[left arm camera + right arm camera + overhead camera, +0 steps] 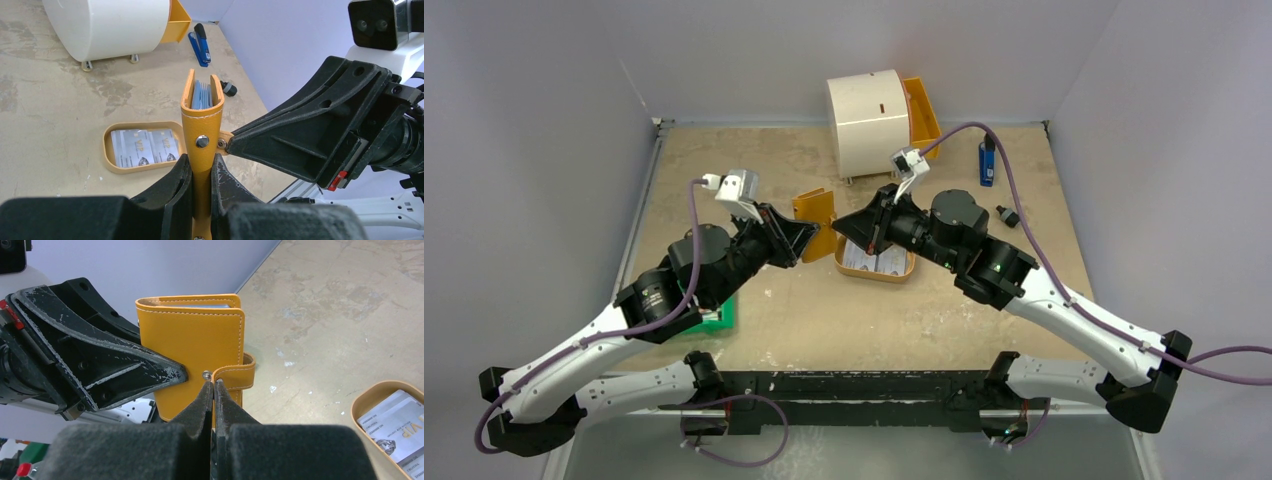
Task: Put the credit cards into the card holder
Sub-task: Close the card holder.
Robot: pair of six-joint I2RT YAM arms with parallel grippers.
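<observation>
- Left fingers [184,175] clamp the orange card holder [201,125] upright; a weak clamp could let it twist free.
- Right fingers [206,400] pinch shut on its strap [235,376]; a hard tug may drag the holder out.
- Credit cards [144,147] lie in the tan tray [105,147] on the counter [50,100], right of the holder.

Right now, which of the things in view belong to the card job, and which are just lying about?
Job: card holder in the left pincer; its strap pinched by the right pincer; credit cards in the tan tray.
Lying about: white drum, orange bin behind it, blue tool, small black part, green object.
</observation>
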